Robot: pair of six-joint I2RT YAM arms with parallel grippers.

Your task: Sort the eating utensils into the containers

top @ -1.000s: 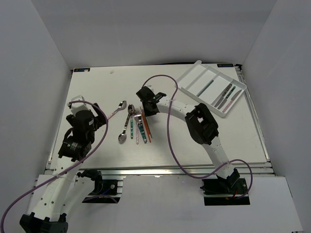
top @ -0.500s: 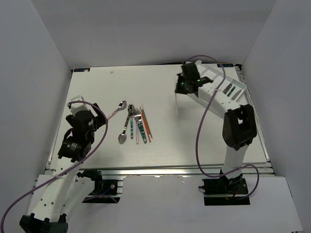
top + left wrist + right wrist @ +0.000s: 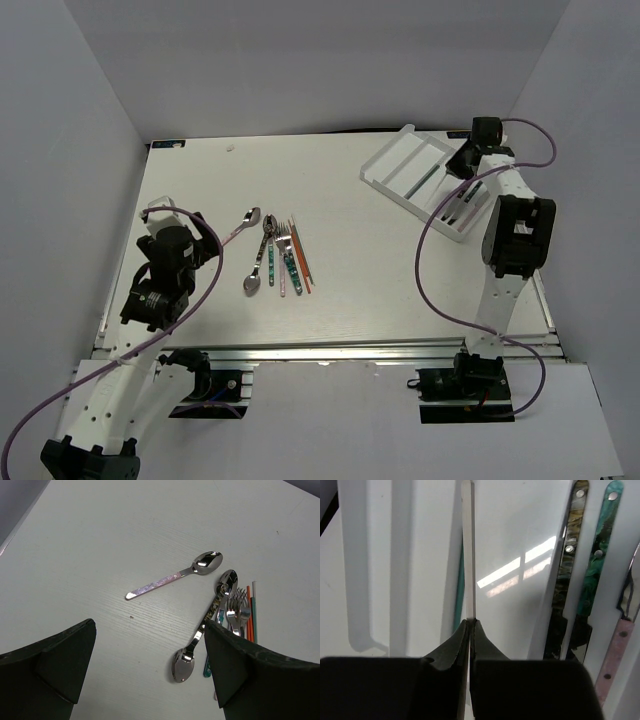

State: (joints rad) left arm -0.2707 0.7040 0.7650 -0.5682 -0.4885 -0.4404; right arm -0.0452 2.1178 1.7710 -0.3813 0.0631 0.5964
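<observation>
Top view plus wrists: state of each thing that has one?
left gripper, open, empty
right gripper, shut on pale chopstick, over the tray
tray, partly filled, several utensils in its compartments
loose utensils, clustered unsorted on the table
pink spoon, lying apart from them

The pale chopstick (image 3: 468,550) disappears at its near end between the closed fingers of the right gripper (image 3: 470,621) and covers most of a teal chopstick (image 3: 459,590) beyond it. Right of those fingers, the knives (image 3: 568,570) slip behind the gripper's black body. From above, the held stick is too thin to discern. Beside the wide-open left gripper (image 3: 149,625), the handles of the forks (image 3: 238,602) hide behind its right finger.
</observation>
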